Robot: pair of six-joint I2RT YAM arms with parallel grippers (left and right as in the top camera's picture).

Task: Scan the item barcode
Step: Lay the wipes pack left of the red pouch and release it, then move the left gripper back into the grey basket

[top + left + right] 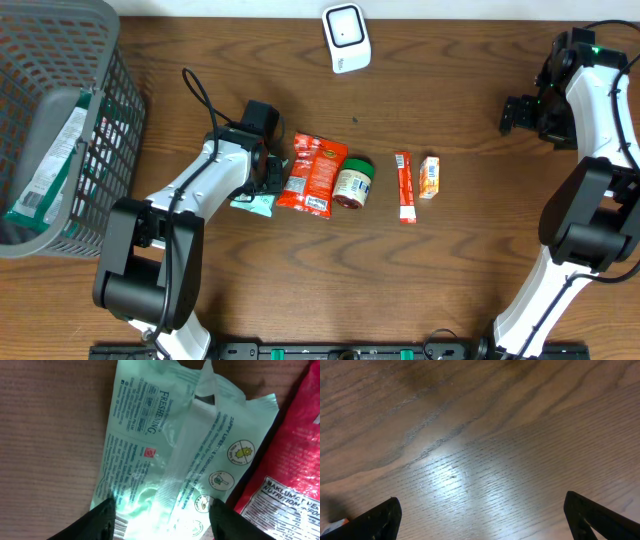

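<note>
A mint-green wipes packet lies flat on the wooden table, printed back up, with a barcode at its lower left edge. My left gripper hangs low over its near end, jaws open, one fingertip at each side of the packet. In the overhead view the packet peeks out under the left gripper. The white scanner stands at the table's back edge. My right gripper is far right, open over bare wood.
A red snack bag touches the packet's right side. Beyond it lie a small jar, a red stick pack and an orange box. A grey basket holding a packet stands at the left.
</note>
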